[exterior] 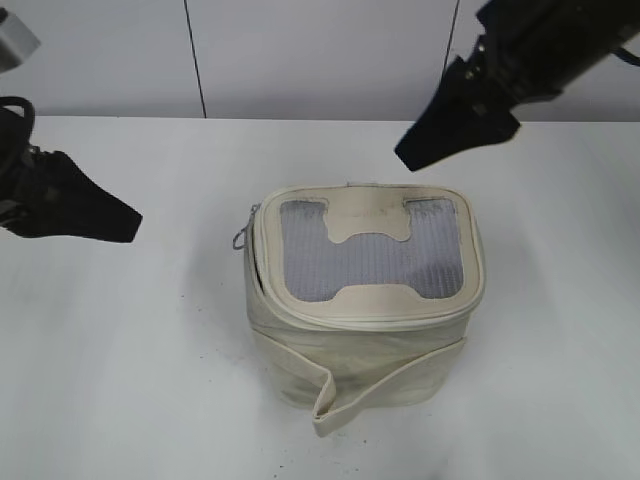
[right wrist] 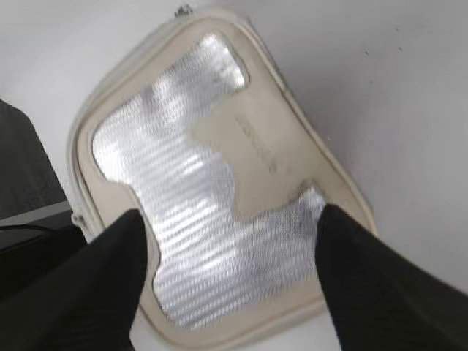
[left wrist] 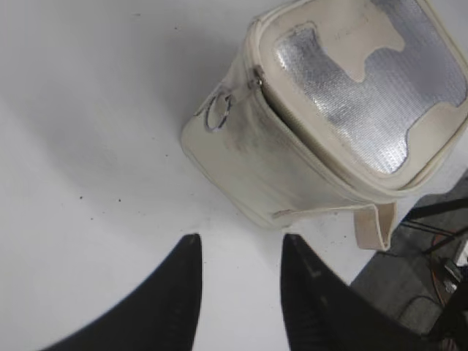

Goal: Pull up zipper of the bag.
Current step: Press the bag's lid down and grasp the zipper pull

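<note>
Both hands, left (left wrist: 238,252) and right (right wrist: 230,227), spread open and empty; bag (exterior: 362,330) lid lettering illegible.

left gripper (left wrist: 238,281): fingers apart, raised | right gripper (right wrist: 230,256): fingers apart, apparently raised

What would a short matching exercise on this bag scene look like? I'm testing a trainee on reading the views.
Column one:
1. left hand
2. right hand
3. ring pull
4. strap

Column two:
A. hangs at the bag's lid corner
B. open, above the mesh lid panel
C. loops across the bag's front, near its base
D. open, over the table, beside the bag

Pairs: 1-D, 2-B, 3-A, 4-C
</note>
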`<act>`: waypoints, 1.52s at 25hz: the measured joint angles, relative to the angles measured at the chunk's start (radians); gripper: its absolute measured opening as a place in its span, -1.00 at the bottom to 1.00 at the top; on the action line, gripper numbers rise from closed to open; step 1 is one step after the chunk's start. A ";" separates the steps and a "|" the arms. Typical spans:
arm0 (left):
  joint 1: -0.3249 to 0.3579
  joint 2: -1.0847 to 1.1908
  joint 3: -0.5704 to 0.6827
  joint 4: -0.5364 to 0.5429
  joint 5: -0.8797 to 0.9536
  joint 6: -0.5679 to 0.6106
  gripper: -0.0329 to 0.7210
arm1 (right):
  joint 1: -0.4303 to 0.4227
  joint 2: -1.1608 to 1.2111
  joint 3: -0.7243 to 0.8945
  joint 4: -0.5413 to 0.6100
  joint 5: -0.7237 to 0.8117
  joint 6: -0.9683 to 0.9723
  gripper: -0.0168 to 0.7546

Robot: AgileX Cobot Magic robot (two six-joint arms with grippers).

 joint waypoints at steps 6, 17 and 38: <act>-0.053 0.143 -0.061 0.009 0.009 0.001 -0.16 | 0.027 0.256 -0.304 0.063 0.118 -0.057 0.39; -0.090 0.302 -0.199 0.051 0.002 0.003 -0.15 | 0.105 0.591 -0.647 0.062 0.213 -0.050 0.35; -0.170 0.347 -0.232 0.100 -0.039 0.003 0.01 | 0.105 0.666 -0.656 -0.001 0.215 0.052 0.21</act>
